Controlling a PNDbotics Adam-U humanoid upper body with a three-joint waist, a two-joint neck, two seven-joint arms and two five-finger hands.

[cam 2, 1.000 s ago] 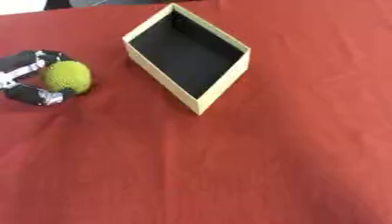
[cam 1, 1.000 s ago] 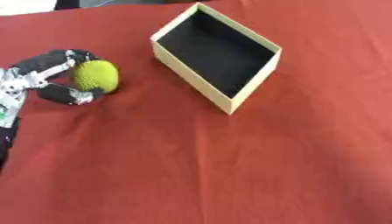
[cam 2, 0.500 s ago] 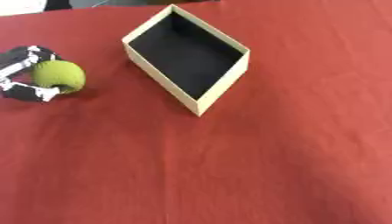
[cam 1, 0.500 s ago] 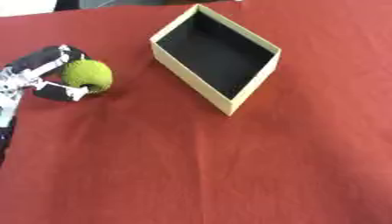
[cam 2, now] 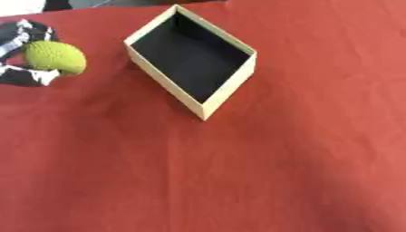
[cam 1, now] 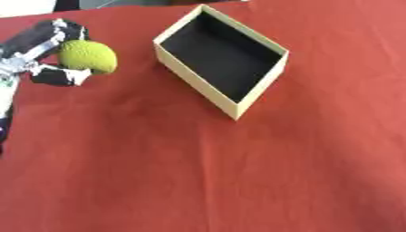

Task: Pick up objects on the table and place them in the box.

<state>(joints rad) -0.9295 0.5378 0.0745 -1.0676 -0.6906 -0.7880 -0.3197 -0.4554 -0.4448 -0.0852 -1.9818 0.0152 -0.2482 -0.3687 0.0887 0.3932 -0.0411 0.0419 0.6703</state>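
Box (cam 1: 238,103) of pale cardboard with a black inside sits on the red tablecloth (cam 1: 238,181), turned so that one corner points toward the robot. Its inside shows only the black floor. To the left of the box, near it but apart from it, the left hand (cam 1: 36,54) holds a yellow-green bumpy ball (cam 1: 88,56). The fingers (cam 1: 47,34) curl around the far side of the ball and the thumb (cam 1: 60,76) closes under its near side, so the ball is pinched between them. The ball is lifted a little above the cloth. The black and silver forearm (cam 1: 6,97) enters from the left edge, also to the left of the box. The right hand does not show in any view.
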